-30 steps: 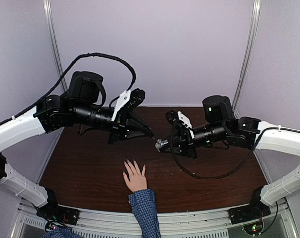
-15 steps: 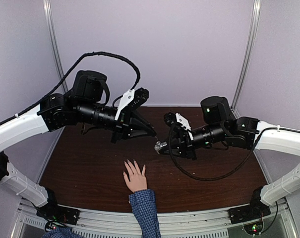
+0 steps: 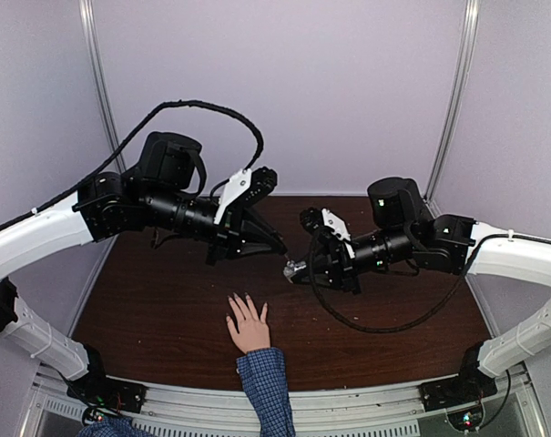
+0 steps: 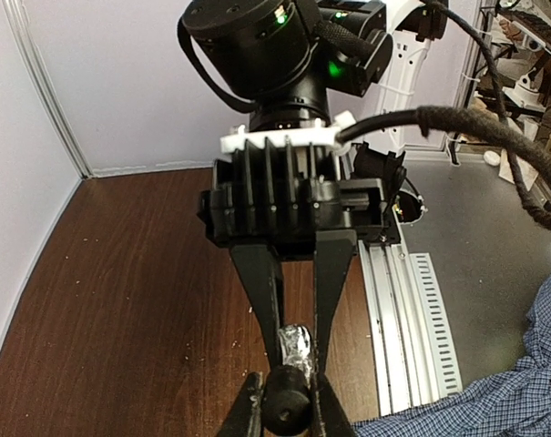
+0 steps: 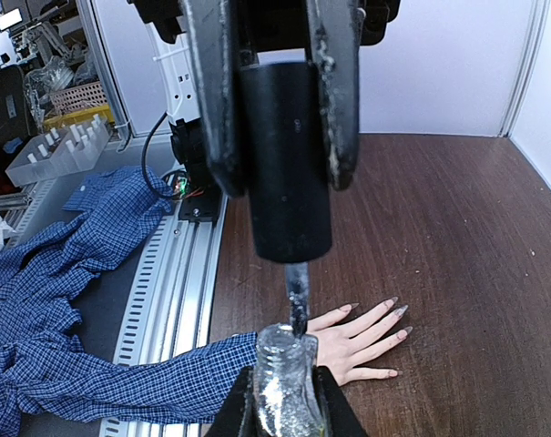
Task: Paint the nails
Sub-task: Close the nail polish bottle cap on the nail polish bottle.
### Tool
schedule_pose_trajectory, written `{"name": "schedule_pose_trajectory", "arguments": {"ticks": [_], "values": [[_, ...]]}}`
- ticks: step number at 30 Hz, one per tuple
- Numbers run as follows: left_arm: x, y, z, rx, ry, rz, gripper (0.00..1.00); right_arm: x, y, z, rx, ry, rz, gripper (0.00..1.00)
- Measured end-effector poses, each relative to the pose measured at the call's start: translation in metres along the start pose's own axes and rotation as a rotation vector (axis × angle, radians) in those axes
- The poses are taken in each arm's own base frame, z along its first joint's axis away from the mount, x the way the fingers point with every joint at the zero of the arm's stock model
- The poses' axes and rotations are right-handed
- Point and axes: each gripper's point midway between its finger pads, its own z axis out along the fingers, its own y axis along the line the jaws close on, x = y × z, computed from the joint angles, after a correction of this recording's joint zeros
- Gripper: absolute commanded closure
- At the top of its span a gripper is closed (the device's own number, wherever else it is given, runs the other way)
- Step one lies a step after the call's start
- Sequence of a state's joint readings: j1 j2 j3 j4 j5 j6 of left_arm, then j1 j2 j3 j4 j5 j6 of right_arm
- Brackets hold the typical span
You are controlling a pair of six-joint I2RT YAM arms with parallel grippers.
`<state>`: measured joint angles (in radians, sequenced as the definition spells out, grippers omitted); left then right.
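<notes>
Left arm point(image 3: 120, 205) at about the same height as before, left hand point(image 3: 273, 246) clamped on brush cap point(image 5: 284, 164); right hand point(image 5: 284, 405) clamped on silvery bottle point(image 5: 277, 364).

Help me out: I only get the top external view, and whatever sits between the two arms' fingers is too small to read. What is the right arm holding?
Observer: The right arm's fingers are shut on a small glittery bottle.
Operator: And the left?
Observer: The left arm's fingers clamp a black cap with a thin brush below it.
Operator: Brush on the nails?
Observer: No; its tip is at the bottle's mouth, apart from the hand flat on the table.
</notes>
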<state>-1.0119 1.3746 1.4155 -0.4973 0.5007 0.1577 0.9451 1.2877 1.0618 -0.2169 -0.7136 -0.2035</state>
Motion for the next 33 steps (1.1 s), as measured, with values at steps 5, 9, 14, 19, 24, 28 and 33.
{"name": "schedule_pose_trajectory", "arguments": {"ticks": [5, 9, 14, 19, 24, 28, 33], "values": [[0.0014, -0.0005, 0.0000, 0.002, 0.005, -0.002, 1.00, 0.0001, 0.0000, 0.0000, 0.000, 0.000, 0.000, 1.00], [0.0025, -0.0009, 0.0000, 0.004, 0.010, -0.004, 1.00, 0.0008, -0.0001, 0.0003, 0.000, 0.003, 0.002, 1.00], [0.0053, -0.0022, 0.0002, 0.010, 0.020, -0.010, 1.00, 0.0004, 0.0001, -0.0001, -0.001, 0.006, 0.004, 1.00], [0.0059, -0.0037, 0.0005, 0.019, 0.021, -0.013, 1.00, -0.0022, -0.0002, -0.0004, 0.000, 0.004, 0.003, 1.00], [0.0061, -0.0039, 0.0010, 0.022, 0.022, -0.013, 1.00, 0.0012, -0.0010, 0.0018, -0.003, 0.014, 0.009, 1.00], [0.0070, -0.0037, 0.0021, 0.024, 0.024, -0.015, 1.00, 0.0031, -0.0015, 0.0031, -0.004, 0.019, 0.013, 1.00], [0.0076, -0.0036, 0.0023, 0.024, 0.026, -0.016, 1.00, 0.0035, -0.0006, 0.0035, -0.006, 0.021, 0.013, 1.00]]}}
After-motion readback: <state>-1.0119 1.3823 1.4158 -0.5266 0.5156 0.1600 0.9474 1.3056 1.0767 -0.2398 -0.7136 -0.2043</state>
